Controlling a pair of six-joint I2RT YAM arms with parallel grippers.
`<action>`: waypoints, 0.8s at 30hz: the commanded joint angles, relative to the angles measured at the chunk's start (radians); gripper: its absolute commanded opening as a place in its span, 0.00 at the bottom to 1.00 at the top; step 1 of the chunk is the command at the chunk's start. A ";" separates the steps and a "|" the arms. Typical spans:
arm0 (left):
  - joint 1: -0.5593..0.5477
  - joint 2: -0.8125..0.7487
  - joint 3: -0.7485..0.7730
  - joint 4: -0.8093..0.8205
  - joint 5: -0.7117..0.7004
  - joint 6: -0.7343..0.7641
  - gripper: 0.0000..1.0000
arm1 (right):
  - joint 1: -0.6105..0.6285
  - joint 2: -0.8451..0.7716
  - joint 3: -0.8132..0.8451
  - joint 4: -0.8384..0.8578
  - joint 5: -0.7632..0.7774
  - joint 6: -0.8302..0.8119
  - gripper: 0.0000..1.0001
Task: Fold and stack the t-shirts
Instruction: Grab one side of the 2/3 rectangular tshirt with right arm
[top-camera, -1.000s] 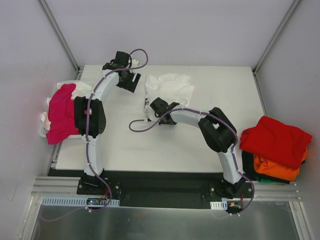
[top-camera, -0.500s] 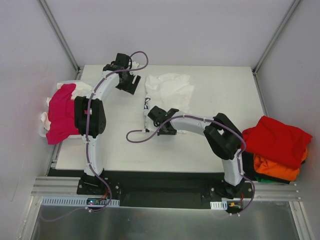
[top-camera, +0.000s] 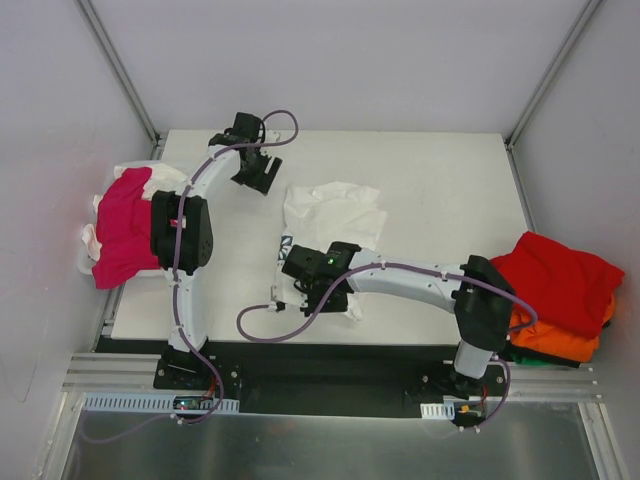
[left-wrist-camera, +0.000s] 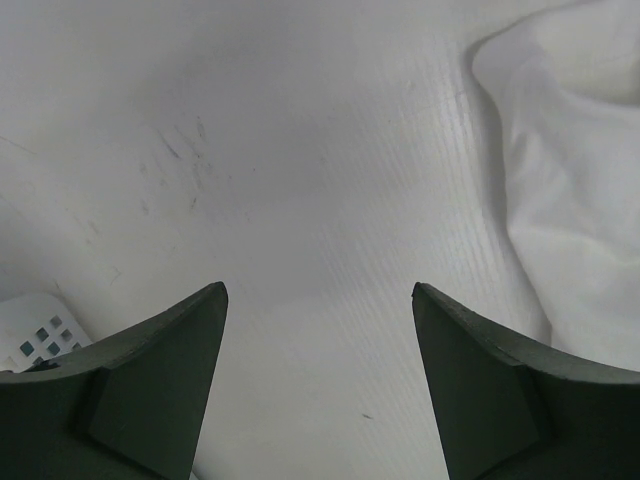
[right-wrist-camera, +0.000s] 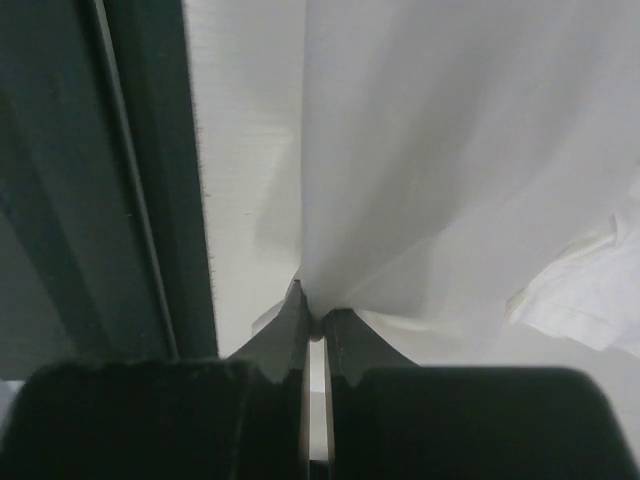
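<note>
White tabletop (top-camera: 450, 200) carries the white t-shirt (top-camera: 335, 212) mid-table, its near edge pinched tight in my right gripper (right-wrist-camera: 316, 322) (left gripper (left-wrist-camera: 318, 292) gapes empty, far left); spreading step, I judge, and next it wants laying flat.

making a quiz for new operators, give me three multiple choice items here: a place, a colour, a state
1. Where is the red tee? A) on the orange tee, far right B) mid-table C) left bin
2. Colour of the tee in the right pincer? A) pink B) orange C) white
3. The left pincer is? A) shut on cloth B) open, empty C) shut, empty
1 A: red covers orange at right. 2 C: white tee pinched in its wrist view. 3 B: jaws apart over the table.
</note>
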 joint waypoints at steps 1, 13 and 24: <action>0.005 -0.015 -0.023 0.019 -0.017 0.017 0.75 | 0.055 -0.066 0.040 -0.108 -0.135 0.053 0.01; 0.005 -0.033 -0.044 0.038 -0.022 0.019 0.75 | 0.086 -0.106 0.174 -0.136 0.129 0.046 0.01; 0.005 -0.038 -0.076 0.058 -0.022 0.019 0.75 | -0.029 -0.105 0.318 -0.137 0.265 0.007 0.01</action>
